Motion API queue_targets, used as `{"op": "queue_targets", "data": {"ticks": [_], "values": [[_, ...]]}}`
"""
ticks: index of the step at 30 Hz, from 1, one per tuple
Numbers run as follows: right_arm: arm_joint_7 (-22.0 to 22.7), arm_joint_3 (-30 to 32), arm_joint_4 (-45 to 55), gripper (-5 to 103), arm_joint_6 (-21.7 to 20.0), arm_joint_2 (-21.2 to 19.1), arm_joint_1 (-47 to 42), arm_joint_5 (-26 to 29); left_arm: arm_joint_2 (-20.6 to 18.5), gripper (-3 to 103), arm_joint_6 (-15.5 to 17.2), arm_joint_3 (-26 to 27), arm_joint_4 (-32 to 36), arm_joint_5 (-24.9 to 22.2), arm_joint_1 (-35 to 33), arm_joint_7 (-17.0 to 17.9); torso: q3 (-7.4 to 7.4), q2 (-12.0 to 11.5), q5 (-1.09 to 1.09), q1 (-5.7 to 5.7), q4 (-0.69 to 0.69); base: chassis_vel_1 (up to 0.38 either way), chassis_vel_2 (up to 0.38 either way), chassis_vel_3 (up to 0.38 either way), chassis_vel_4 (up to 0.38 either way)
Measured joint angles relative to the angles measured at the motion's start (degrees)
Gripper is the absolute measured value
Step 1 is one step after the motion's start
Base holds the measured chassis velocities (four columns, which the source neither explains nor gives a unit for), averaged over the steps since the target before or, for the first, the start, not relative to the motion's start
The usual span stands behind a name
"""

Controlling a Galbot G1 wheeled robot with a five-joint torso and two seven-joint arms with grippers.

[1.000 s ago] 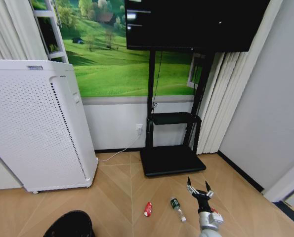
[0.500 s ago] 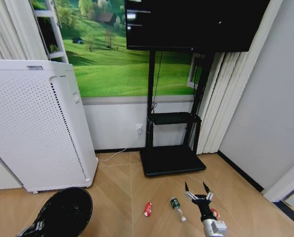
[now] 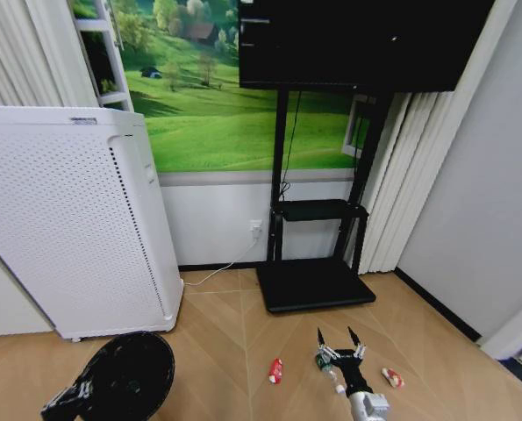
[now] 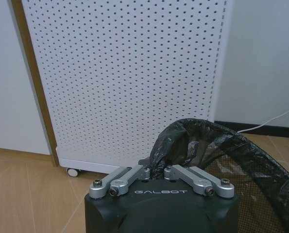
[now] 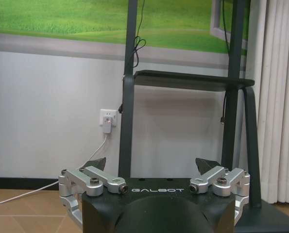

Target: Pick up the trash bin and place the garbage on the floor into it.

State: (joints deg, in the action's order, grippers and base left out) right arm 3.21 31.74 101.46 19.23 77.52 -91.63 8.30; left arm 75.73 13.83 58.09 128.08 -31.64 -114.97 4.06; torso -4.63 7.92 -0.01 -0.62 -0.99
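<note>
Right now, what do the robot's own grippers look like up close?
Each gripper, the left gripper and the right gripper, has a black housing lettered GALBOT in white, silver metal linkage bars with dark bolts, and slim black pointed fingertips.

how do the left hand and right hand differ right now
The left hand is shut on the rim of the trash bin, holding it tilted at the robot's left; the right hand is open and holds nothing. The left hand sits near the white perforated appliance; the right hand hangs over the floor by the plastic bottle, between the red can and the wrapper. Both are the same metal-fingered design.
</note>
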Motion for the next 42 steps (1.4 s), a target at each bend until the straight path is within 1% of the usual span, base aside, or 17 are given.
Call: {"op": "queue_targets", "data": {"ticks": [3,10,13,14,17,18,21,23,25,29,33,34,36,37,39,41,42], "values": [[1.3,-0.7,-2.1,100,-1.0,-0.9,1.8,-0.1,0.0,7,0.0,-0.7,0.0,0.1,0.3,0.4,0.0,0.0,-0.01,0.0,-0.01,0.203,0.182,-0.211,-0.203],[0.7,-2.7,-7.0,100,-2.1,-2.1,4.0,0.2,0.9,7,-0.5,-1.4,-0.2,0.4,0.5,0.6,0.0,0.0,0.01,-0.01,0.06,0.089,0.019,-0.03,-0.088],[0.2,-6.5,-11.2,100,-5.2,-2.3,4.4,-1.0,1.4,7,-1.1,-1.4,-0.7,0.6,0.1,0.4,0.0,0.0,0.03,-0.01,-0.02,-0.074,-0.019,0.066,0.015],[0.2,-6.5,-11.2,100,-5.2,-2.3,4.4,-1.0,1.4,7,-1.1,-1.4,-0.7,0.6,0.1,0.4,0.0,0.0,0.03,-0.01,-0.02,-0.078,-0.059,0.057,0.024],[-0.5,-10.8,-14.6,100,-9.9,-3.6,6.2,-1.3,1.8,7,-1.8,-0.8,-0.8,0.6,-0.8,-0.2,0.0,0.0,0.02,-0.01,0.01,-0.026,-0.02,0.011,0.007],[-0.5,-10.8,-14.6,100,-9.9,-3.6,6.2,-1.3,1.8,7,-1.8,-0.8,-0.8,0.6,-0.8,-0.2,0.0,0.0,0.02,-0.01,0.01,0.0,0.0,0.0,0.0],[-0.6,-14.8,-17.7,100,-12.4,-5.7,9.0,-0.9,2.4,7,-2.9,0.0,-1.0,0.6,-1.9,-0.8,0.0,0.0,0.01,-0.01,0.04,0.0,0.0,0.0,0.0],[-0.6,-15.8,-18.3,100,-13.0,-6.3,9.7,-0.4,2.5,7,-3.1,0.2,-1.0,0.6,-2.1,-1.0,0.0,0.0,0.01,-0.01,0.04,0.0,0.0,0.0,0.0],[-0.5,-19.4,-20.8,100,-15.0,-7.8,12.3,1.3,3.1,7,-3.8,0.9,-1.1,0.7,-3.0,-1.2,0.0,0.0,-0.01,-0.01,0.01,0.0,0.0,0.0,0.0],[-0.5,-21.9,-24.9,100,-16.1,-7.6,15.9,1.5,3.6,7,-4.4,1.7,-0.9,0.7,-4.4,-1.8,0.0,0.0,0.01,-0.01,0.02,0.0,0.0,0.0,0.0],[0.1,-23.7,-32.5,100,-17.4,-5.7,22.1,1.9,3.7,7,-4.7,2.2,-0.2,0.8,-5.0,-2.0,0.0,0.0,0.01,-0.01,0.03,0.0,0.0,0.0,0.0],[0.1,-23.7,-32.5,100,-17.4,-5.7,22.1,1.9,3.7,7,-4.7,2.2,-0.2,0.8,-5.0,-2.0,0.0,0.0,0.01,-0.01,0.03,0.0,0.0,0.0,0.0],[0.7,-24.0,-36.2,100,-18.8,-4.6,25.0,2.0,3.5,7,-4.7,2.1,0.4,0.9,-4.8,-1.9,0.0,0.0,0.01,-0.01,0.02,0.0,0.0,0.0,0.0],[0.7,-24.0,-36.2,100,-18.8,-4.6,25.0,2.0,3.5,7,-4.7,2.1,0.4,0.9,-4.8,-1.9,0.0,0.0,0.01,-0.01,0.02,0.0,0.0,0.0,0.0],[1.4,-24.0,-38.0,100,-20.6,-4.3,26.3,2.1,3.5,7,-4.5,1.5,1.2,1.1,-4.4,-1.7,0.0,0.0,0.01,-0.01,0.01,0.0,0.0,0.0,0.0],[1.4,-24.0,-38.0,100,-20.6,-4.3,26.3,2.1,3.5,7,-4.5,1.5,1.2,1.1,-4.4,-1.7,0.0,0.0,0.01,-0.01,0.01,0.0,0.0,0.0,0.0],[1.5,-23.8,-38.7,100,-22.5,-4.6,26.7,2.6,3.5,7,-4.4,0.8,1.7,1.3,-4.0,-1.2,0.0,0.0,0.01,-0.01,0.01,0.0,0.0,0.0,0.0]]}}
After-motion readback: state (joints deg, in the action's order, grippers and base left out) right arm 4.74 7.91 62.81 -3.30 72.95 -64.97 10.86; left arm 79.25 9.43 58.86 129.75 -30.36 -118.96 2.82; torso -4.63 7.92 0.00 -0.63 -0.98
